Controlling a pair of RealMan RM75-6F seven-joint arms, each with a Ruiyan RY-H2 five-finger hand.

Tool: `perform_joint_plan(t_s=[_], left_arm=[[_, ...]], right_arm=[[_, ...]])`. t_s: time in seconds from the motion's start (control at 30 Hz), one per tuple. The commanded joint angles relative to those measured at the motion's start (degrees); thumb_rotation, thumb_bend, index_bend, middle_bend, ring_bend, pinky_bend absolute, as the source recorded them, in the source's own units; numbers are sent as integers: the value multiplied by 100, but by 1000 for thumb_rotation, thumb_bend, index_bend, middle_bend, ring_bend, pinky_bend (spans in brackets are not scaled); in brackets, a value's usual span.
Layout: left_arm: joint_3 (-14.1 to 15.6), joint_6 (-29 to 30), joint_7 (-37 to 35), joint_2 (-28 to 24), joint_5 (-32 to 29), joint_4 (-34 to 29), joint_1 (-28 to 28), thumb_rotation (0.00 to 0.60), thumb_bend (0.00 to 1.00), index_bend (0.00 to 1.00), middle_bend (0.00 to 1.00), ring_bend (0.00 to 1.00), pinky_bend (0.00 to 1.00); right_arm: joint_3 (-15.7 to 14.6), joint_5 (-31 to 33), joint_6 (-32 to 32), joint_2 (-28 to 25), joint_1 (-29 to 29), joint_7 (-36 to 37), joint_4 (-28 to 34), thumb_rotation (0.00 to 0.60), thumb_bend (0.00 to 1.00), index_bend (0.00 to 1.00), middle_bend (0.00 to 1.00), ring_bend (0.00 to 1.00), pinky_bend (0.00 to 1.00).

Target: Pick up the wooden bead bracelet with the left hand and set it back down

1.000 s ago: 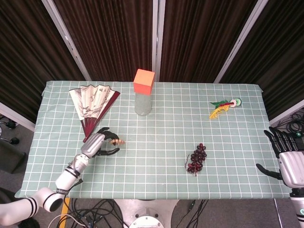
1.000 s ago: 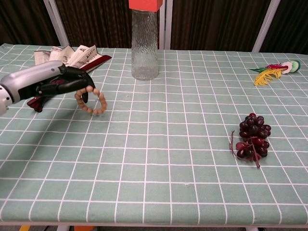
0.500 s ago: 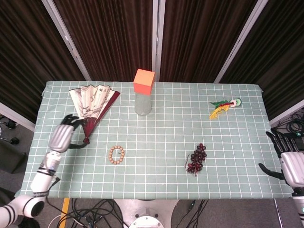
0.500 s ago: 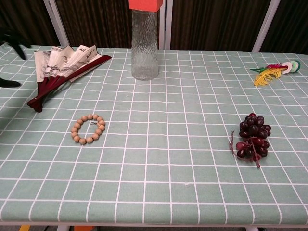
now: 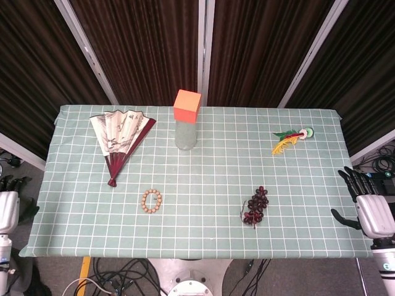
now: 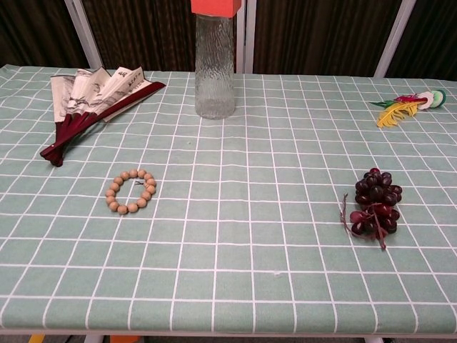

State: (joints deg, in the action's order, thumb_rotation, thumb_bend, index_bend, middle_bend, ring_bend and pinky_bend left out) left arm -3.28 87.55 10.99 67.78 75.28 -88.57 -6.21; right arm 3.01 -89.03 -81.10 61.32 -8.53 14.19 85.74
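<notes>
The wooden bead bracelet (image 5: 152, 201) (image 6: 131, 191) lies flat on the green checked tablecloth, left of centre, with nothing touching it. My left hand (image 5: 8, 205) hangs off the table's left edge, well away from the bracelet, holding nothing; its fingers are partly cut off by the frame. My right hand (image 5: 369, 206) is off the table's right edge, fingers spread and empty. Neither hand shows in the chest view.
A folding fan (image 5: 120, 137) (image 6: 89, 91) lies at the back left. A glass bottle with an orange cap (image 5: 186, 126) (image 6: 214, 61) stands at the back middle. A bunch of dark grapes (image 5: 256, 206) (image 6: 374, 202) lies to the right, a feathered ornament (image 5: 290, 139) (image 6: 407, 105) at the far right.
A second ago my left hand held the bracelet above the table. It let the bracelet down, then drew back leftwards past the fan and off the table edge. The right hand barely shifted.
</notes>
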Motion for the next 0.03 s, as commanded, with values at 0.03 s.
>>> perform_joint_plan(t_s=[0.03], left_arm=[[171,129,-11,-189,133,-288,208,600,136,272,324,156,70]], right_arm=[[6,-36,-7,34,-27,-24,-4,600,149,0,0,0,0]])
